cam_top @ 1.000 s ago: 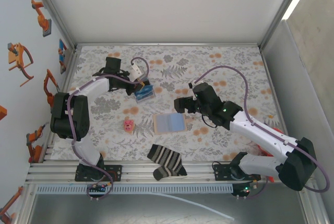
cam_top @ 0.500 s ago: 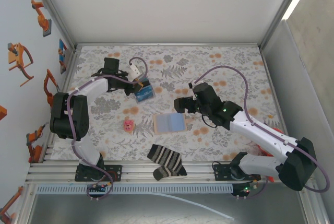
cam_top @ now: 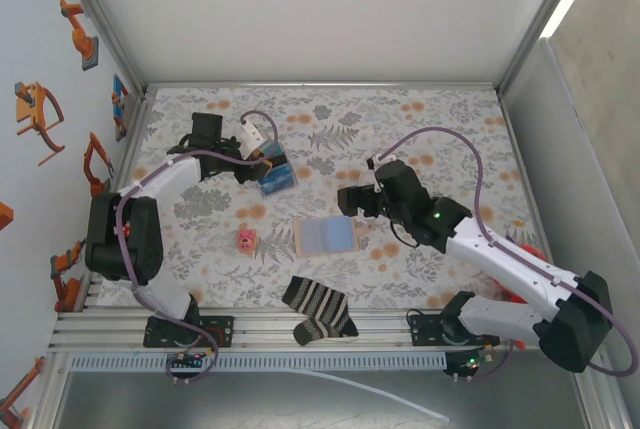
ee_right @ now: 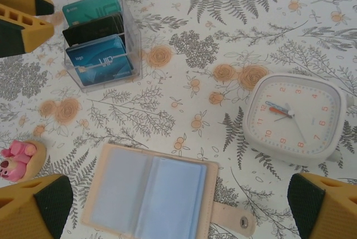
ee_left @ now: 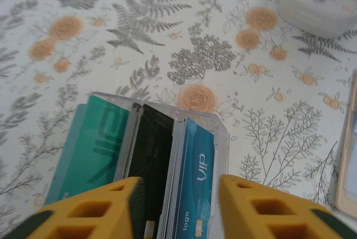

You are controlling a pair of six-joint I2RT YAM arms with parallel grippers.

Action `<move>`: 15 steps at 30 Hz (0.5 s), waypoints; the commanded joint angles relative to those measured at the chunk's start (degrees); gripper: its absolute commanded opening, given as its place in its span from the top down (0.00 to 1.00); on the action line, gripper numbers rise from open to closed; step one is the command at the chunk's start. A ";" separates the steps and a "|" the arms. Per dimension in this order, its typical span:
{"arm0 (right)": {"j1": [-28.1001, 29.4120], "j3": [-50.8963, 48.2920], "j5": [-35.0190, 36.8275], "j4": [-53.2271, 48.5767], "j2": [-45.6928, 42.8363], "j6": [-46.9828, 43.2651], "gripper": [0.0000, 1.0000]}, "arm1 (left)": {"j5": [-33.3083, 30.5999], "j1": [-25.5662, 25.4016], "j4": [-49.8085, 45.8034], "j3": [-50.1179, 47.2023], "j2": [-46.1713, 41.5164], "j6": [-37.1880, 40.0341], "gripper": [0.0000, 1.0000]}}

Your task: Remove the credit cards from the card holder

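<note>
The card holder [cam_top: 327,235], a tan bifold wallet, lies open and flat mid-table, its pale blue-grey inner panels [ee_right: 150,197] facing up. I cannot tell whether the raised panel on its right half is a card or a sleeve. My right gripper [ee_right: 178,216] hovers above the wallet, wide open and empty; in the top view it [cam_top: 347,199] is just right of and beyond the wallet. My left gripper [ee_left: 179,211] is open, its fingers on either side of the blue VIP cards [ee_left: 195,177] standing in a clear box [cam_top: 277,178]. A teal card [ee_left: 92,150] and a black card [ee_left: 149,152] stand beside them.
A white rounded-square clock [ee_right: 293,117] sits to the right of the clear box, near the right gripper. A pink toy [cam_top: 246,239] lies left of the wallet, and a striped sock [cam_top: 318,309] lies at the near edge. The wallet's snap strap [ee_right: 237,220] points right.
The left arm's elbow has swung left and its gripper has drawn back slightly, toward the far left of the clear box. The right arm has barely shifted. The wallet has not moved.
</note>
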 commanded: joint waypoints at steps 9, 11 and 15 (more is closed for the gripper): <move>-1.22 -8.82 20.61 -0.91 -13.83 -2.85 0.01 | -21.72 1.12 18.55 -19.64 -22.34 -15.80 0.06; -1.72 -10.61 23.65 -0.31 -16.50 -4.78 0.01 | -26.38 1.34 20.57 -22.94 -25.89 -18.02 0.03; -3.77 -13.81 27.99 0.37 -20.48 -7.22 0.01 | -34.43 1.70 22.85 -28.34 -31.56 -21.24 0.03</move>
